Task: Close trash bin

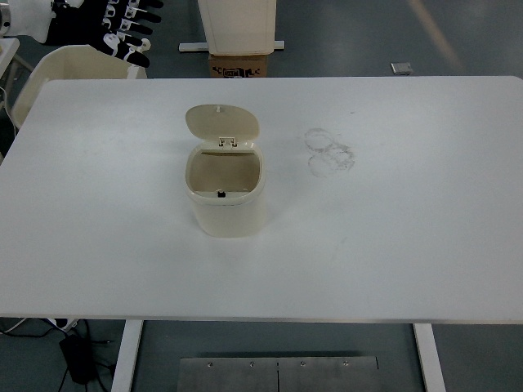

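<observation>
The bin [225, 200] sits mid-table, its lid [222, 122] standing open at the back. It looks light and may slide, so push the lid's top edge down gently. Your left hand [114, 28] hangs far off, fingers spread, empty.

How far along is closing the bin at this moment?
Nothing is done yet: the bin stands on the white table with its lid tipped up and back, the inside showing. In hand: the left hand, fingers spread and holding nothing, is at the top left, above the table's far edge and well away from the bin. Left: reach the lid and push it down.
</observation>
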### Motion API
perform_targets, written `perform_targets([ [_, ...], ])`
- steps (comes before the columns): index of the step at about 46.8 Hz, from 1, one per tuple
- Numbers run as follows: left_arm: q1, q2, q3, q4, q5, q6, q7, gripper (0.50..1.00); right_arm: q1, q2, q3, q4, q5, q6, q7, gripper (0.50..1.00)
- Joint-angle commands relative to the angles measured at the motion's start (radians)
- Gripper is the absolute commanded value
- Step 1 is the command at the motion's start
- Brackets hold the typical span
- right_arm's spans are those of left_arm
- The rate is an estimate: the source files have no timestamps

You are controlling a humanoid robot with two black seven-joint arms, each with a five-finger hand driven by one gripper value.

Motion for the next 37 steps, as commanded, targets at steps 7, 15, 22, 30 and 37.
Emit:
perform_targets([
  [7,-0.029,-0.024,-0.002,0.007,0.051,-0.066,0.015,1.000,0.000,0.000,0.000,0.000,0.001,0.000,0.000,0.993],
  [15,-0.034,-0.064,-0.001,0.010,0.070,-0.066,0.018,1.000,0.000,0.000,0.000,0.000,0.001,0.000,0.000,0.993],
  [22,-0.051,-0.124,-0.002,0.012,0.186,-0.066,0.016,1.000,0.000,0.000,0.000,0.000,-0.001,0.000,0.000,0.993],
  [30,-0.080,-0.188,-0.001,0.011,0.226,-0.066,0.018,1.000,0.000,0.000,0.000,0.000,0.001,0.000,0.000,0.993],
  [37,-0.090,-0.243,-0.001,0.008,0.269,-0.066,0.018,1.000,0.000,0.000,0.000,0.000,-0.001,0.000,0.000,0.993],
])
